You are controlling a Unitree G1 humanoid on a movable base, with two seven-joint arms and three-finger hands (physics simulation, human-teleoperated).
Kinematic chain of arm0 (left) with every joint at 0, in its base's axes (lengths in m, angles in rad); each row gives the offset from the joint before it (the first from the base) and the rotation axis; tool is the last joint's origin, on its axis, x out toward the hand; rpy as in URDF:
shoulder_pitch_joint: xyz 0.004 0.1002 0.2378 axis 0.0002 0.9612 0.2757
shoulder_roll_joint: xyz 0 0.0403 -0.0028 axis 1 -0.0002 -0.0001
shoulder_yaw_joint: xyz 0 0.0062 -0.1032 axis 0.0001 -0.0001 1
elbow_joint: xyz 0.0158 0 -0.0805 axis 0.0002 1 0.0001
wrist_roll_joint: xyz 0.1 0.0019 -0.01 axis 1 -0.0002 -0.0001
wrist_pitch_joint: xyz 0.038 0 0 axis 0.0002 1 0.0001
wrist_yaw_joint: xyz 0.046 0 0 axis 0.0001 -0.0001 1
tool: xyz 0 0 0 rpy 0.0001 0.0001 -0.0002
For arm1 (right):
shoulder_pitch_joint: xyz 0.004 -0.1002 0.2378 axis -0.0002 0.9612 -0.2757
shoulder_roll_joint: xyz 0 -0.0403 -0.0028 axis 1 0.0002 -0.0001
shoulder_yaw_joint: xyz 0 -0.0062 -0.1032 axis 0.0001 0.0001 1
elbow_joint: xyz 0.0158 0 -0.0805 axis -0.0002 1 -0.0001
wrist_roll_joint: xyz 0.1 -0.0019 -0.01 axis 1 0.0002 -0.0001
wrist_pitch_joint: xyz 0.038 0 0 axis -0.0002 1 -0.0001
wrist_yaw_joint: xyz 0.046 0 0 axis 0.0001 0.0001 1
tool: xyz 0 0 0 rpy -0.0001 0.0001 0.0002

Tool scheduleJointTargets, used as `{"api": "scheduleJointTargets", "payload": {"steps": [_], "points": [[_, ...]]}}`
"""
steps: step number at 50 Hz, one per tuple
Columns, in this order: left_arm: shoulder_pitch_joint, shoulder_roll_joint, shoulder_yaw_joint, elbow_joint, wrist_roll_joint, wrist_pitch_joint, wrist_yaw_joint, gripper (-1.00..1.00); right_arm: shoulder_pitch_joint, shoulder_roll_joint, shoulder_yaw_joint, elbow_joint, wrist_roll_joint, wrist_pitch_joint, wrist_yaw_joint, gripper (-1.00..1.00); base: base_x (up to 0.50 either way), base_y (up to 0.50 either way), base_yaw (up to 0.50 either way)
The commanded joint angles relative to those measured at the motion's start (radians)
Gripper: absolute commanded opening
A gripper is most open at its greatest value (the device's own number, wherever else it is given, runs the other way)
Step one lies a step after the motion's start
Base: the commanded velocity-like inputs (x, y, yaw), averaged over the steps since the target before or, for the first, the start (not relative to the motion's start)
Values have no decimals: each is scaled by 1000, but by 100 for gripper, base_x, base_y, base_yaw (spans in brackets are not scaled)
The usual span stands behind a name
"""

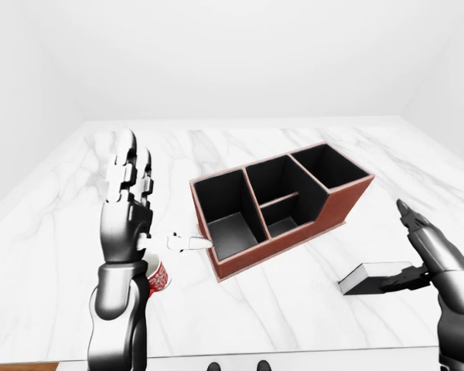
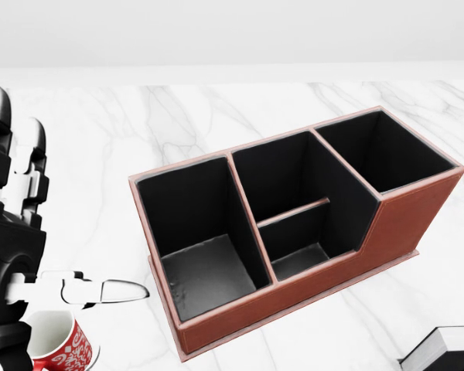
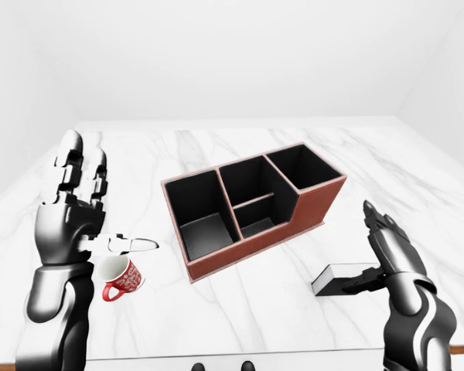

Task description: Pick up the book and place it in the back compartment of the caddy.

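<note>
The book (image 1: 365, 278) has a dark cover and white page edges. It stands on its edge on the marble table at the lower right of the left-eye view, and its corner shows in the head view (image 2: 442, 349). My right hand (image 3: 367, 251) is open, its fingers raised just right of the book and its thumb reaching down to the book's right end. The brown caddy (image 1: 340, 202) with black compartments stands mid-table, up and left of the book. My left hand (image 1: 143, 205) is open and upright, left of the caddy and empty.
A red and white mug (image 3: 122, 277) stands on the table below my left hand, left of the caddy. The white marble table (image 1: 294, 309) ends at its near edge along the bottom of the eye views. White walls stand behind it.
</note>
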Motion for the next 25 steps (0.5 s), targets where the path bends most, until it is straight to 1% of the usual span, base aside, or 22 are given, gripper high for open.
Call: {"api": "scheduleJointTargets", "payload": {"steps": [1,18,20,22,23,25], "points": [[1,-1,-2,-1,1,0,0,100,-10,-16,15,68,0,-16,-37,100,0,0,0],[-1,0,-2,10,2,0,0,100,-14,-31,32,117,0,-19,-64,100,0,0,0],[-2,0,-1,14,2,0,1,100,-14,-32,34,126,-1,-23,-68,100,0,0,0],[-2,0,-1,13,2,0,1,100,-11,-32,32,120,-1,-21,-63,100,0,0,0],[-1,0,-2,11,3,0,1,100,-17,-37,32,140,0,-28,-73,100,0,0,0],[-1,0,-3,12,4,0,1,100,-15,-39,30,139,2,-26,-71,100,0,0,0]]}}
